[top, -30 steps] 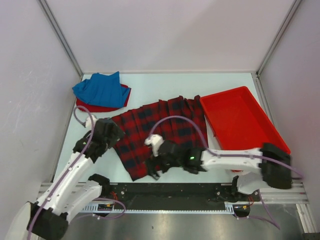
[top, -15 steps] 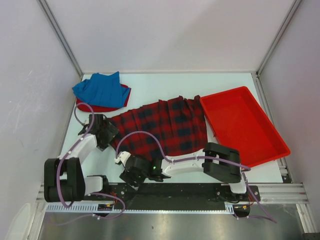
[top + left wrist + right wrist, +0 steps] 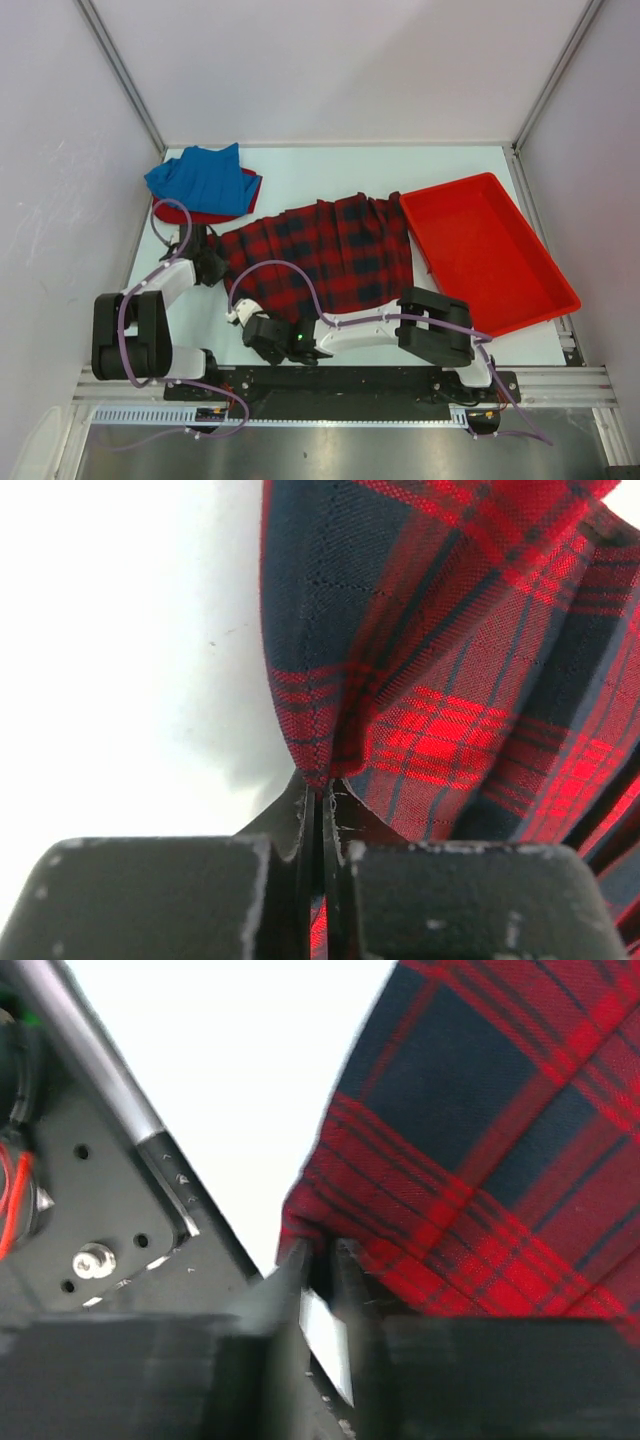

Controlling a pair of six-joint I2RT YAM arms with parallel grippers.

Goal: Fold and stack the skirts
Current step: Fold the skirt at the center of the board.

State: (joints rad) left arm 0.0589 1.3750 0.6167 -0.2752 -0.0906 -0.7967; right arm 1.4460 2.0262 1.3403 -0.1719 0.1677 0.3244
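Observation:
The red-and-navy plaid skirt [image 3: 330,255] lies spread flat mid-table. My left gripper [image 3: 210,263] sits at its left corner; in the left wrist view the gripper [image 3: 322,788] is shut, with the plaid skirt [image 3: 450,680] pinched at a folded corner. My right gripper [image 3: 268,330] is low at the skirt's near-left corner. In the right wrist view that gripper [image 3: 320,1252] is shut on the hem of the plaid skirt [image 3: 480,1110]. The blue skirt [image 3: 198,178] lies folded on top of the red skirt [image 3: 218,213] at the far left.
A red plastic tray [image 3: 535,262] stands at the right, touching the plaid skirt's right edge. White table [image 3: 330,175] shows behind the skirt. The metal rail and arm bases [image 3: 340,385] run along the near edge, close under my right gripper.
Both grippers went from open to shut on the plaid skirt. The right arm swung left to the near-left corner; the left gripper shifted slightly back onto the left corner.

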